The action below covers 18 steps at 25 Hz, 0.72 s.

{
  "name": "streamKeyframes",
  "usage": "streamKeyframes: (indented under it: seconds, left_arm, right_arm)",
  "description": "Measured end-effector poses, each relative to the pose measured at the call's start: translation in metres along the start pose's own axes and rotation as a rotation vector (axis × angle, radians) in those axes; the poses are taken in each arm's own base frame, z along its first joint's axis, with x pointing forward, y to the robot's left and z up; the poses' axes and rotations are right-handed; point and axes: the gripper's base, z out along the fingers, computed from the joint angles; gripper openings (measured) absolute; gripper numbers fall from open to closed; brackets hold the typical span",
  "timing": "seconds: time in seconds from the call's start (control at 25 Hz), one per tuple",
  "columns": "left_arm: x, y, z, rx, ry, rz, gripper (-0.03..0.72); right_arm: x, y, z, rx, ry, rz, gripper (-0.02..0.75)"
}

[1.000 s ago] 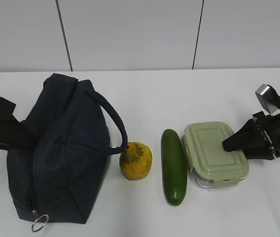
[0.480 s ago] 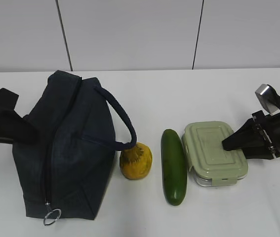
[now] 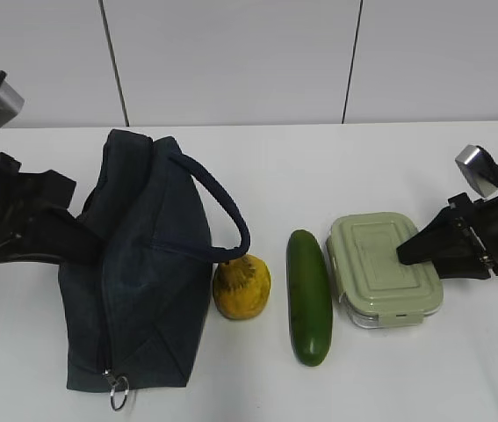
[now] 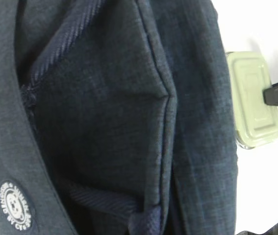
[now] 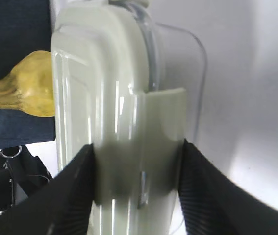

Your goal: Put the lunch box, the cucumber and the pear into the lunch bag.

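The dark navy lunch bag (image 3: 143,264) stands on the white table at left, its loop handle (image 3: 222,207) arching right and its ring pull (image 3: 119,397) at the front. It fills the left wrist view (image 4: 104,122). My left gripper (image 3: 73,242) reaches into its left side; bunched fabric hides the fingertips. The yellow-orange pear (image 3: 241,287) sits by the bag, and the dark green cucumber (image 3: 310,294) lies to its right. My right gripper (image 3: 407,255) is shut on the right end of the sage-lidded lunch box (image 3: 385,268), one finger on each side (image 5: 136,181).
The pear (image 5: 23,85) and some navy fabric show beyond the lunch box (image 5: 109,98) in the right wrist view. The lunch box (image 4: 251,98) shows past the bag's edge in the left wrist view. A white panelled wall (image 3: 231,61) stands behind the table.
The left arm has moved right, pulling the bag upright and towards the pear; the ring pull has shifted right. The right gripper and lunch box have barely moved.
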Motion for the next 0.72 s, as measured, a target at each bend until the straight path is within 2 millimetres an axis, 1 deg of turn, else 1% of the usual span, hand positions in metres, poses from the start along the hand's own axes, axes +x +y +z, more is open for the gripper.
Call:
streamKeyframes:
  seconds: [0.2,0.4,0.72]
  left_arm:
    - [0.0,-0.002,0.004,-0.001,0.0,0.012,-0.013]
    - [-0.001,-0.002,0.003,-0.003,-0.004,0.014,-0.013]
    - [-0.001,-0.002,0.003,-0.004,-0.005,0.014,-0.013]
  right_arm:
    - [-0.003,0.01,-0.01,0.056,-0.028,-0.037,0.379]
    - [-0.006,0.022,-0.019,0.068,-0.055,-0.044,0.379]
    - [-0.008,0.037,-0.029,0.076,-0.088,-0.009,0.379]
